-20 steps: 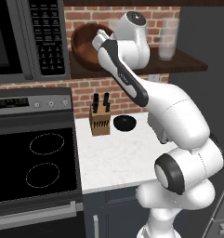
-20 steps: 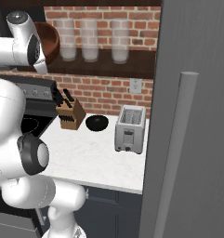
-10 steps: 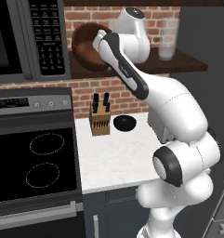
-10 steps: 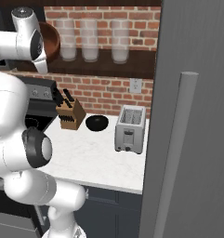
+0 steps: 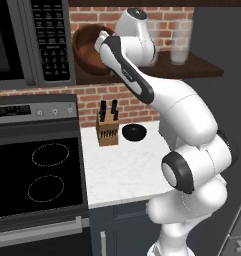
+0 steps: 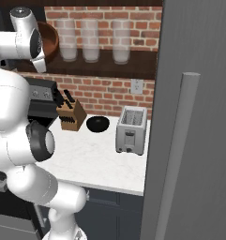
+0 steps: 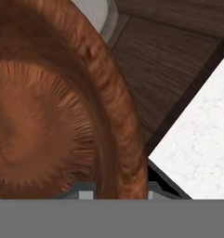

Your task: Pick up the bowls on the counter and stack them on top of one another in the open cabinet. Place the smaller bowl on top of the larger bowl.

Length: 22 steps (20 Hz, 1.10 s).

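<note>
Gripper state was plain in the hand view: the gripper [image 7: 117, 195] was closed narrowly on the rim of the larger bowl [image 7: 43, 121], one tip showing on either side of the wooden wall at the bottom of that view. Seen from the left base view, the larger bowl [image 5: 89, 48] was up at the open cabinet [image 5: 202, 70], tilted with its hollow facing outward, at the shelf's left end beside the microwave [image 5: 27, 42]. The right base view showed the same bowl [image 6: 48, 40] partly behind the arm's white upper joint, left of three tall clear glasses [image 6: 91, 40] standing on the shelf. Down on the worktop [image 5: 122, 165] the smaller bowl [image 5: 134, 132] sat upright just right of the knife block [image 5: 107, 131], near the brick wall. A toaster [image 6: 131, 130] stood on the worktop further right, apart from the smaller bowl [image 6: 98, 123].
</note>
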{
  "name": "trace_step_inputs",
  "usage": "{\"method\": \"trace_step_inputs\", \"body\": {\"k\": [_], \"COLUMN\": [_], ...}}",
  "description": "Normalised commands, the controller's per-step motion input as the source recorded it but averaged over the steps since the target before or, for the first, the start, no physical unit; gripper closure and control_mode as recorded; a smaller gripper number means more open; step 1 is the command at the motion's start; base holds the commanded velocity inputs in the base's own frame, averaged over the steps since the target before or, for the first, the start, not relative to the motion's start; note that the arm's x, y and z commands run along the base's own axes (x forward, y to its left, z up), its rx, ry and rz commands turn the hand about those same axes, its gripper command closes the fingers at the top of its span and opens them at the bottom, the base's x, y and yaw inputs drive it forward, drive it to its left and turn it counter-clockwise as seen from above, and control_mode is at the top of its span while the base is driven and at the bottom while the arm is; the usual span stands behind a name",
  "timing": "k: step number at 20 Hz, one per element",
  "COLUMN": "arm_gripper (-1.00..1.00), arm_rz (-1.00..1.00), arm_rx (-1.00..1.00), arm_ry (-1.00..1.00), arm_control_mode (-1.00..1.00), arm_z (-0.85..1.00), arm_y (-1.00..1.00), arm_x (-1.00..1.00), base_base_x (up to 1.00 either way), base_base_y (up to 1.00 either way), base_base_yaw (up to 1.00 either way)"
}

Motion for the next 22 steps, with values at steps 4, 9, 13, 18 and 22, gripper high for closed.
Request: {"method": "trace_step_inputs", "body": {"k": [4,9,13,18,22], "arm_gripper": [-1.00,-1.00,-1.00,-1.00,-1.00], "arm_rz": [0.00,0.00,0.00,0.00,0.00], "arm_rx": [0.00,0.00,0.00,0.03,0.08], "arm_ry": [0.00,0.00,-0.04,-0.12,-0.14], "arm_control_mode": [-1.00,-1.00,-1.00,-1.00,-1.00], "arm_z": [0.00,0.00,0.10,0.18,0.03], "arm_y": [0.00,0.00,0.00,-0.14,-0.33], "arm_x": [0.18,0.06,-0.01,-0.28,-0.53], "base_base_x": [0.00,0.00,0.00,0.00,0.00], "base_base_y": [0.00,0.00,0.00,0.00,0.00], "base_base_yaw": [0.00,0.00,0.00,0.00,0.00]}}
